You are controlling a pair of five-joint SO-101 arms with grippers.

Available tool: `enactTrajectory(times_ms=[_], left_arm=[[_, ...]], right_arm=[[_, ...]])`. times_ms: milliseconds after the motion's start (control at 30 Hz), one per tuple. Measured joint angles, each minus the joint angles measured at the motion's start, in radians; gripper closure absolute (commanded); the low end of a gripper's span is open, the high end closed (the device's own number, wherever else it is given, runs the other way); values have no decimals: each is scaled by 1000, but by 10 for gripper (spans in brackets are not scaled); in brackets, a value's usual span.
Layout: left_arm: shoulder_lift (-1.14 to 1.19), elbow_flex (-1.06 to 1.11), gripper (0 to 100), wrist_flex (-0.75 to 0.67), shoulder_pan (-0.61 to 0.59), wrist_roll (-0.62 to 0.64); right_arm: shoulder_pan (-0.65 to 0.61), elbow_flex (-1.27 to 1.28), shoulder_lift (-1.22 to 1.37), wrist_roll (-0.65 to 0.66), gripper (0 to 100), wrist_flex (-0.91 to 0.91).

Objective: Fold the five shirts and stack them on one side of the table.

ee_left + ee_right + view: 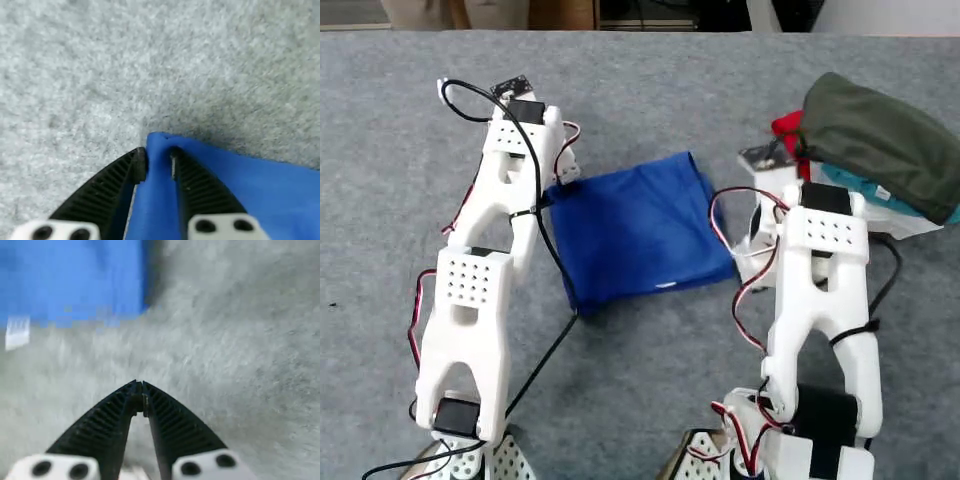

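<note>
Pinched in my left claw (159, 162) is a corner of the blue shirt (245, 195); I'd carry it low and slow, right claw (139, 399) closed, empty, nearby.

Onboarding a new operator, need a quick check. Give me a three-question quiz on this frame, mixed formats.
1. True or false: the left claw pinches a corner of the blue shirt.
2. Multiple choice: the right claw is A) shut on nothing, B) shut on the blue shirt, C) wide open.
3. Short answer: what colour is the topmost stacked shirt?

Key: 1 true; 2 A; 3 olive green.
</note>
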Motion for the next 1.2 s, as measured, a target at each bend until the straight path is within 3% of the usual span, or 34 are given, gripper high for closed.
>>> enactTrajectory(times_ms=[133, 333, 400, 767, 1200], left_arm=[[0, 0, 918, 0, 0, 0], [5, 0, 918, 0, 0, 0], [5, 0, 918, 0, 0, 0], [5, 0, 918, 0, 0, 0], [49, -31, 918, 0, 2, 0]], right_arm=[[-38, 5, 0, -175, 945, -89], [-198, 6, 0, -351, 586, -114], [-230, 17, 0, -414, 529, -140], [-275, 103, 178, -578, 559, -407], [-293, -87, 442, -667, 563, -420]])
